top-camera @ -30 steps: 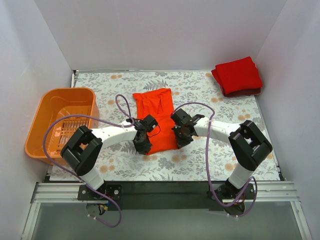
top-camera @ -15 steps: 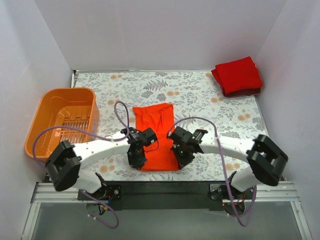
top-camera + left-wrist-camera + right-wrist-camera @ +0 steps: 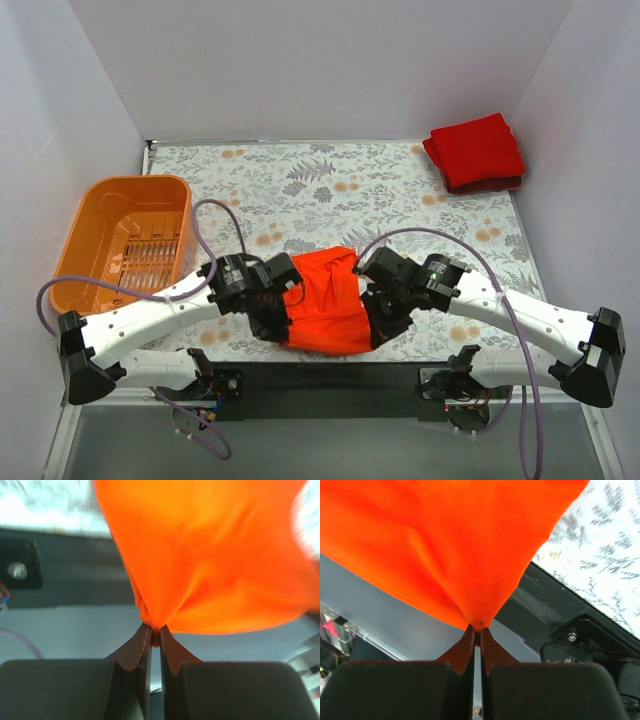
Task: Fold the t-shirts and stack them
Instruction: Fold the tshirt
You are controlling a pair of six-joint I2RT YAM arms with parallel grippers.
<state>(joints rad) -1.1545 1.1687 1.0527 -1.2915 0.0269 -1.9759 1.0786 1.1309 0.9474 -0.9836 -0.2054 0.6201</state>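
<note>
The bright orange-red t-shirt [image 3: 325, 305] hangs lifted between my two grippers near the table's front edge. My left gripper [image 3: 277, 322] is shut on its left edge; the cloth [image 3: 210, 560] bunches at the fingertips [image 3: 155, 630]. My right gripper [image 3: 380, 318] is shut on its right edge, with the cloth [image 3: 445, 545] pinched at its tips [image 3: 479, 628]. The deeper red t-shirt [image 3: 476, 152] lies folded at the far right corner of the table.
The orange plastic basket [image 3: 125, 240] stands at the left edge of the table. The floral tablecloth [image 3: 330, 190] covers the table. White walls close in the back and sides. The black mounting rail [image 3: 330, 385] runs along the front.
Both grippers have pulled back toward the front edge, dragging and lifting the orange-red t-shirt with them. It lay flat mid-table a second ago and now hangs spread out between them.
</note>
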